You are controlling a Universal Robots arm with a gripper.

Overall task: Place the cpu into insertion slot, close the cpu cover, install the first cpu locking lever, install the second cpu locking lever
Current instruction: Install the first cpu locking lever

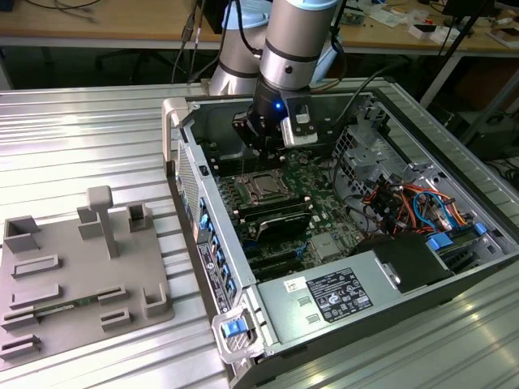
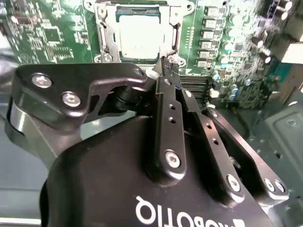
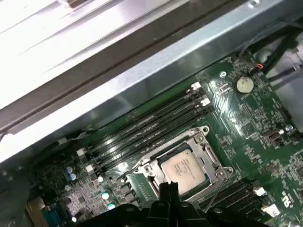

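Note:
The cpu [image 3: 183, 168] lies flat in the insertion slot [image 1: 263, 187] on the green board inside the open computer case. Its silver top shows through the cut-out of the cpu cover [image 3: 209, 156], which lies down around it. In both wrist views my gripper [image 2: 166, 64] is shut, its black fingertips [image 3: 168, 189] together at one edge of the socket frame, just beside the cpu [image 2: 140, 35]. They pinch nothing. A thin wire lever [image 3: 216, 191] runs along one side of the socket. In the exterior view the gripper [image 1: 261, 146] hangs over the socket's far side.
Long black memory slots [image 3: 142, 132] run beside the socket, and the case's metal wall [image 3: 142, 71] rises close behind them. A power supply [image 1: 340, 296] and a bundle of cables [image 1: 405, 198] fill the case at the exterior view's right. A grey fixture tray [image 1: 73, 275] lies outside at the left.

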